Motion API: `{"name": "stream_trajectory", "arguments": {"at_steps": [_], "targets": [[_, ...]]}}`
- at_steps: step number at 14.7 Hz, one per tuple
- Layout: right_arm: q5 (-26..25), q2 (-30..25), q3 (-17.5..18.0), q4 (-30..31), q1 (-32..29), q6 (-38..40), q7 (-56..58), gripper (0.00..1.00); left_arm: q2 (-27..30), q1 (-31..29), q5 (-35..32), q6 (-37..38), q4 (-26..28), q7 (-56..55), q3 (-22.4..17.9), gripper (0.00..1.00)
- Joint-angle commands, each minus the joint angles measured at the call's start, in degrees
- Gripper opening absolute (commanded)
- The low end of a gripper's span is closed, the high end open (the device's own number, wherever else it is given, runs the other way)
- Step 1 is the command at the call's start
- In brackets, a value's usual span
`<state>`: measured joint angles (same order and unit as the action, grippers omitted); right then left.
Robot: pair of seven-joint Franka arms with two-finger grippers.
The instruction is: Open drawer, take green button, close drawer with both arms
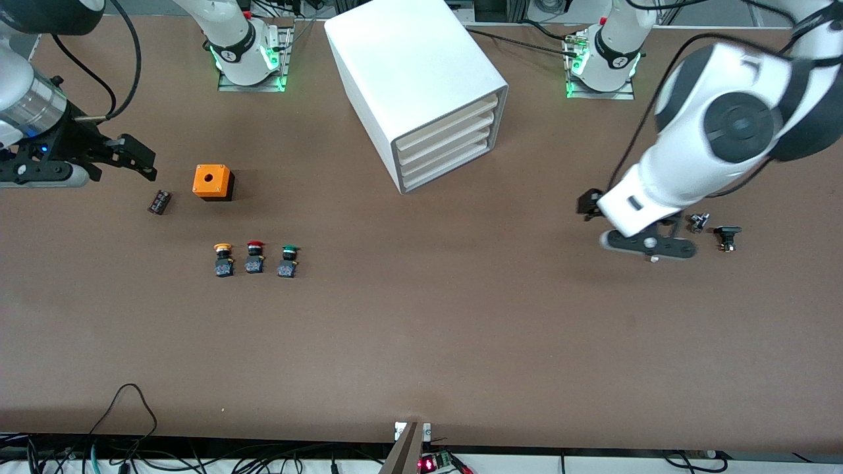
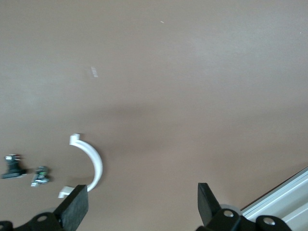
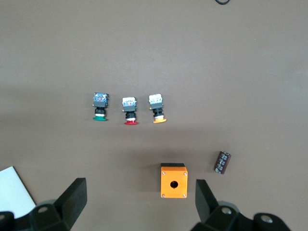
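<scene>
The white cabinet (image 1: 421, 79) stands at the back middle, its stacked cream-fronted drawers (image 1: 448, 141) all shut. The green-capped button (image 1: 288, 260) lies on the table beside a red-capped (image 1: 255, 256) and a yellow-capped one (image 1: 223, 259); it also shows in the right wrist view (image 3: 99, 107). My right gripper (image 1: 135, 158) is open and empty (image 3: 139, 199), above the table at the right arm's end, beside the orange box. My left gripper (image 1: 649, 245) is open and empty (image 2: 142, 204), high over the table at the left arm's end.
An orange box with a hole (image 1: 213, 182) and a small dark part (image 1: 159, 201) lie near the right gripper. Two small black parts (image 1: 699, 222) (image 1: 727, 237) lie beside the left gripper. A white curved piece (image 2: 91, 163) lies under it.
</scene>
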<state>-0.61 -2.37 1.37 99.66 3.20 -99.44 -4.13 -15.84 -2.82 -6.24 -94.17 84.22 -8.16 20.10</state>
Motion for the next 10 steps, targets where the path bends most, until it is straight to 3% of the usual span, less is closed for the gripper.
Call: {"name": "stream_trajectory", "arguments": {"at_steps": [1,6,10], "targets": [[0.7,-2.46,1.18,0.98,-1.44,1.96,-0.62,1.0,8.0,5.88,5.87,0.12,5.5,8.58,-11.9,1.0],[0.52,-3.08,2.32,0.54,-2.41,4.24,0.26,1.0,16.44,7.04,7.38,-0.4,13.15,8.6,-15.96,1.0],[0.52,-2.56,2.5,-1.47,-2.41,4.42,0.52,1.0,16.72,8.09,9.4,-0.41,13.78,8.51,-18.34,1.0]]}}
